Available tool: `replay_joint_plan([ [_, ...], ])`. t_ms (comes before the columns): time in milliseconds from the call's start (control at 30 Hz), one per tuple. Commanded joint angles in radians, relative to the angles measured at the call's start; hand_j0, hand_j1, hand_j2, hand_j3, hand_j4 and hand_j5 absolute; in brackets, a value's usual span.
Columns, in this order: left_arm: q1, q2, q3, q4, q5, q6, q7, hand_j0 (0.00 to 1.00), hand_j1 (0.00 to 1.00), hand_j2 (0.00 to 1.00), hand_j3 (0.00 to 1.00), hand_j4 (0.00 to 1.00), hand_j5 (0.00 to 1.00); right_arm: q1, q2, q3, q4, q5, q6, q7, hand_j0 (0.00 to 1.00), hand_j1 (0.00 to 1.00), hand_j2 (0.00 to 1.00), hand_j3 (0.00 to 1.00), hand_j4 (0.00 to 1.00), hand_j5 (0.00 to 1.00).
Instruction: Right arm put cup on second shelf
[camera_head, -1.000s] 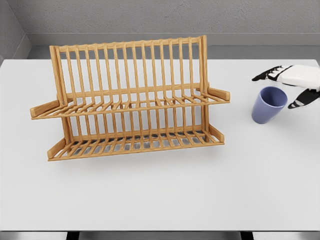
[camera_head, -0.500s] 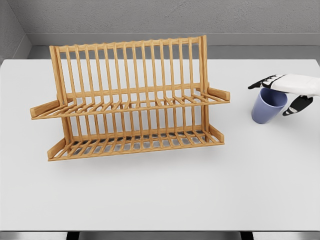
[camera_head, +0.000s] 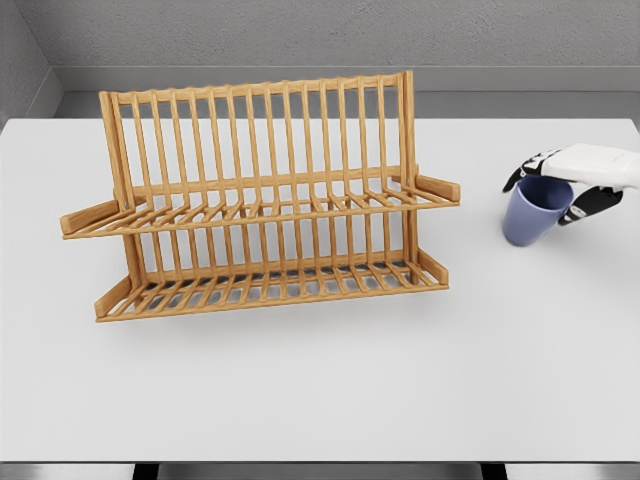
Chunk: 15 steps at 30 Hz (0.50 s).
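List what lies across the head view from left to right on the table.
Wooden dish rack → blue cup → right hand, closing over the cup's rim from the right edge.

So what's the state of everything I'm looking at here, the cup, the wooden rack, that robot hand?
Cup: upright on the table, mouth open upward, looks empty.
Right hand: over the cup's rim, fingers curling around it; firm grasp not certain.
Wooden rack: standing upright, both shelves bare.
Table: white, carrying the rack and cup.
Left arm: out of view.
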Motion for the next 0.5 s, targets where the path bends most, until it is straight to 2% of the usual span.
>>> replay_joint_plan([
  [0,0.0,0.0,0.0,0.0,0.0,0.0,0.0,1.0,1.0,1.0,1.0,1.0,1.0,0.0,-0.002,-0.003,-0.002,-0.008,0.003,0.0,0.67,0.67,0.67,0.67,0.67,0.67],
  [67,0.0,0.0,0.0,0.0,0.0,0.0,0.0,1.0,1.0,1.0,1.0,1.0,1.0,0.0,-0.002,-0.006,-0.002,-0.008,0.003,0.0,0.64,0.64,0.64,0.64,0.64,0.64],
  [467,0.0,0.0,0.0,0.0,0.0,0.0,0.0,1.0,1.0,1.0,1.0,1.0,1.0,-0.029,-0.013,-0.048,-0.026,-0.014,0.003,0.0,0.65,0.65,0.65,0.65,0.65,0.65],
])
